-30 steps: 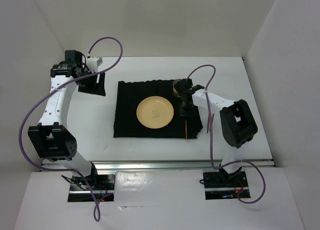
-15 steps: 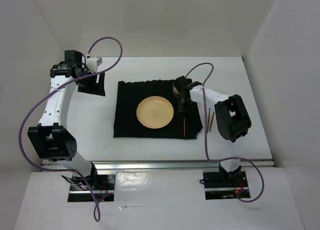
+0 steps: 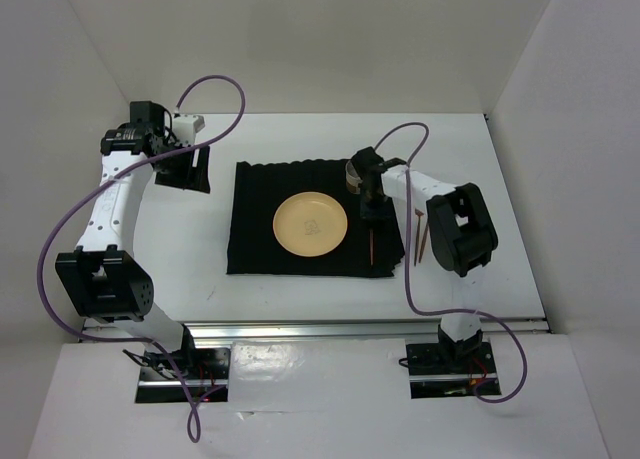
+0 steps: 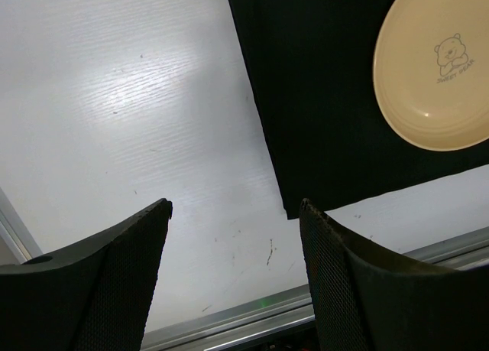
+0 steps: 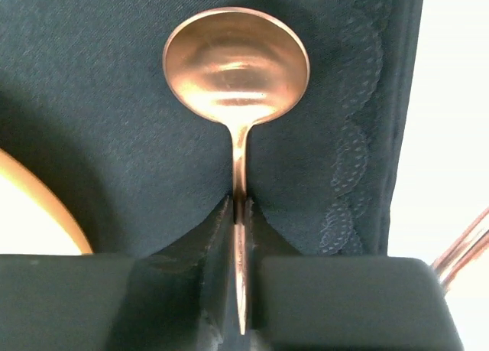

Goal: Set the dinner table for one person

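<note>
- Your right arm point(image 3: 455, 224) pulled its elbow in toward the mat point(image 3: 258, 234), and thin copper sticks point(image 3: 421, 236) showed up on the dinner table point(image 3: 480, 159), just past the mat's right edge.
- Your right gripper point(image 5: 241, 209) was pinched on the spoon point(image 5: 235, 64) handle, between the plate point(image 3: 311, 225) and that edge.
- Your left gripper point(image 4: 233, 207) hung wide apart near the table's far left corner.
- Lifting away too soon could have dragged the spoon crooked.
- You could not tell whether the spoon touched the mat.

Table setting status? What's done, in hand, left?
Done: plate centred on black mat. In hand: right end effector pinches the spoon handle, its bowl over the mat right of the plate. Left, probably: release spoon. Also: left end effector open, empty.
</note>
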